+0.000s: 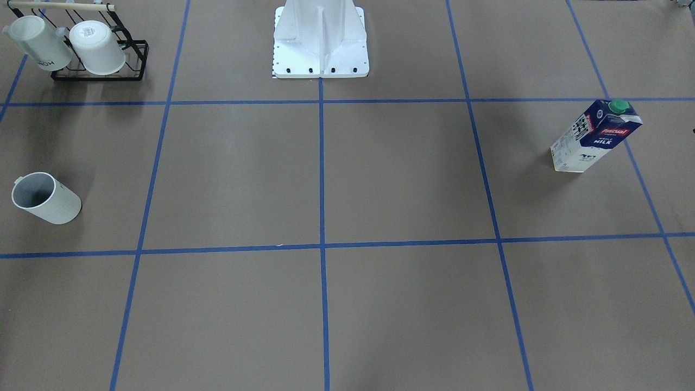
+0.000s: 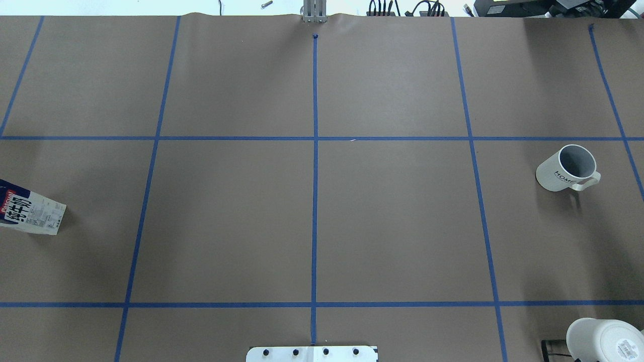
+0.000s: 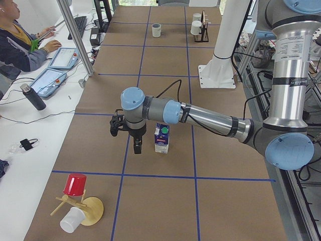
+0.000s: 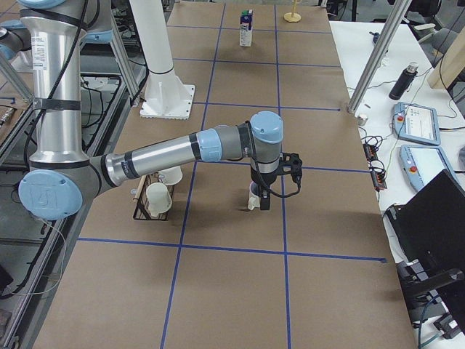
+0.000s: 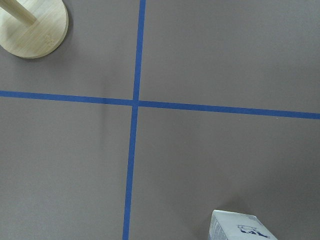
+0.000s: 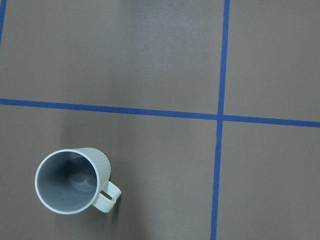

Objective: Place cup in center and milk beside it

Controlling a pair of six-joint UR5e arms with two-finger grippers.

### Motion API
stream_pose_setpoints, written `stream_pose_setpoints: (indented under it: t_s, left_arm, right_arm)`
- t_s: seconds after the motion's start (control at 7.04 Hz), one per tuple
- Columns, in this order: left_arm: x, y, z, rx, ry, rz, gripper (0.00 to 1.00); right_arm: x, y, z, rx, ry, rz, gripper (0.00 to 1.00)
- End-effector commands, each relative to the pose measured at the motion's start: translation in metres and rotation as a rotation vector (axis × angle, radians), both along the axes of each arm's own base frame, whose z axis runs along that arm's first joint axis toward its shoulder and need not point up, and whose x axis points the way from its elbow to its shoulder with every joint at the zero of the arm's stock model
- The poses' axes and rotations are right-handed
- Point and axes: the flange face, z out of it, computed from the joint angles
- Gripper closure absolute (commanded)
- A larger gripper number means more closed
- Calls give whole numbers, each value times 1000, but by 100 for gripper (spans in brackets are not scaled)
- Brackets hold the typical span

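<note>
The cup, pale with a grey inside and a loop handle, stands upright on the brown paper near the right end of the table. The right wrist view looks straight down into the cup. The milk, a blue-and-white carton with a green cap, stands near the opposite end. The center, a crossing of blue tape lines, is bare. My left gripper hangs just beside the milk. My right gripper hangs at the cup, partly hiding it. I cannot tell whether either gripper is open or shut.
A black rack with two white mugs sits near the robot's base. A wooden mug stand with a red cup and a white cup stands at the left end. A person sits at the side table.
</note>
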Motion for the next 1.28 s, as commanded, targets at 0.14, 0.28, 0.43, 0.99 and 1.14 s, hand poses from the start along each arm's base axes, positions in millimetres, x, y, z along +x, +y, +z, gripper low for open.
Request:
stream_pose_setpoints:
  t_s: [0.14,0.28,0.43,0.99,1.14]
  left_arm:
    - [0,-1,-6,11,1,0,2]
    - [0,-1,-5,9,1,0,2]
    - [1,-1,-5,9,1,2,2]
    - [1,-2,-4,5,1,0,2]
    - [1,-2,-2,3,0,0,2]
  right_arm:
    - [-1,2,4,-10,0,-3,0]
    - [-1,3,4,-7,-2,-2,0]
    - [-1,2,5,-9,3,-2,0]
    - [-26,1,14,-33,6,-47,0]
    - [-43,-4,14,-10,1,-79,0]
